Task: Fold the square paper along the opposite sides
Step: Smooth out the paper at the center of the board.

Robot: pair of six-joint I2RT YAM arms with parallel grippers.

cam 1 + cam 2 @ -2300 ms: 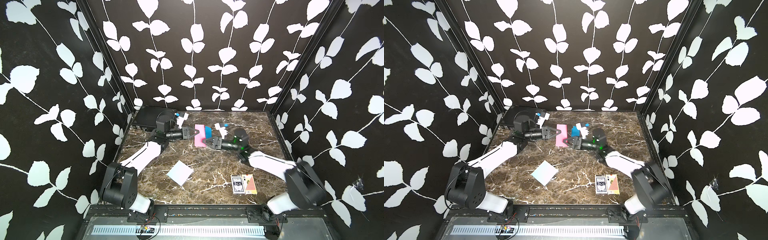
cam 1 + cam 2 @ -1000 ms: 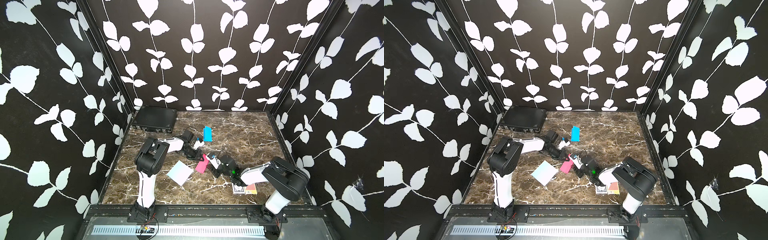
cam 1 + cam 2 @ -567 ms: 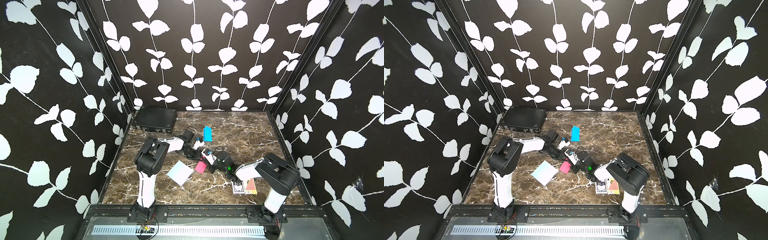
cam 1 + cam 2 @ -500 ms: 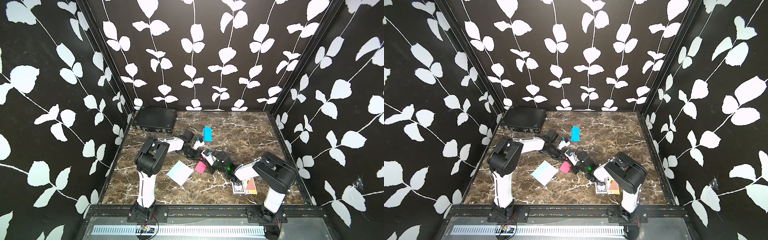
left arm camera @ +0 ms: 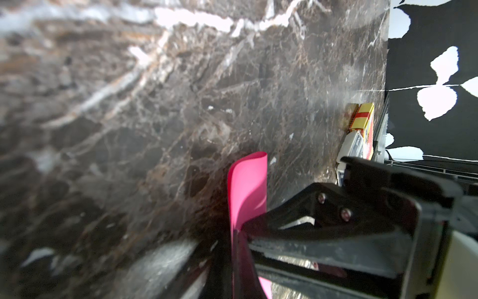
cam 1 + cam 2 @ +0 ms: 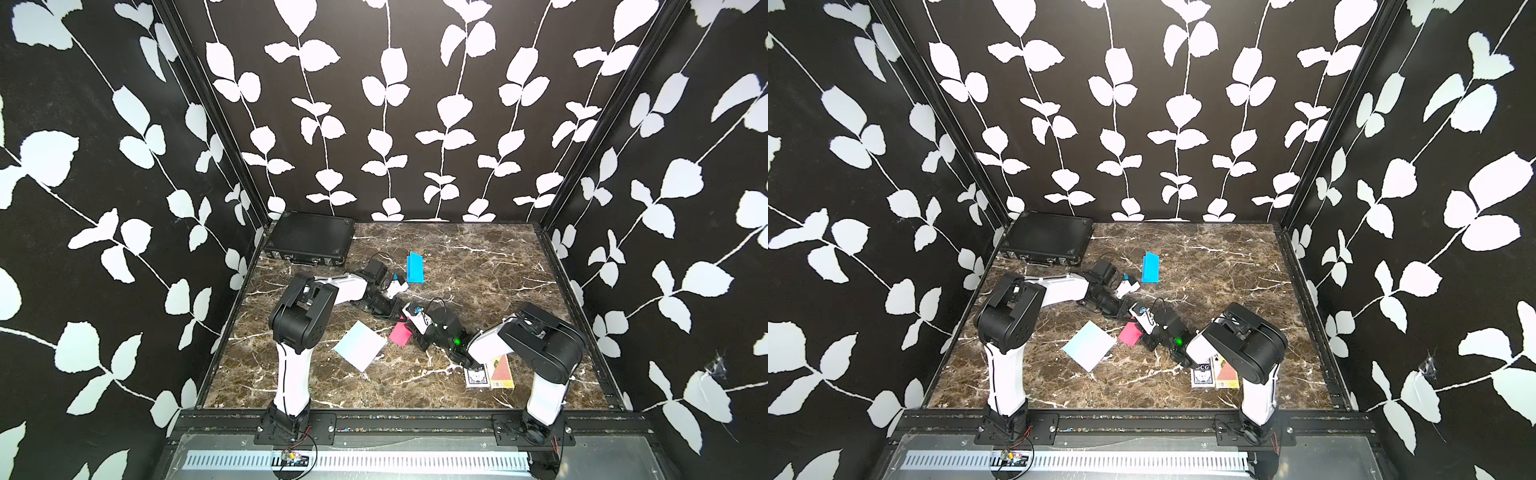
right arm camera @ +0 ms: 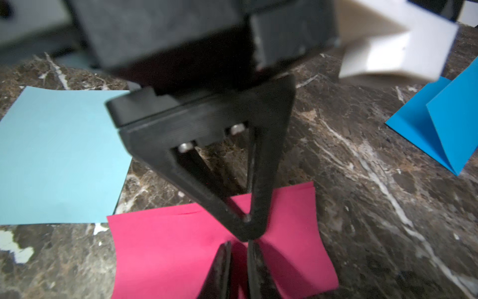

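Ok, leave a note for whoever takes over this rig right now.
Left pincer shut on the pink paper.
Right pincer at it too, still partly open.
Pink paper is at the middle of the table, bent over, fold rounded, not creased.
Done: blue paper lies folded farther back.
Left to do: press the pink crease; light blue sheet beside it lies flat, unfolded.
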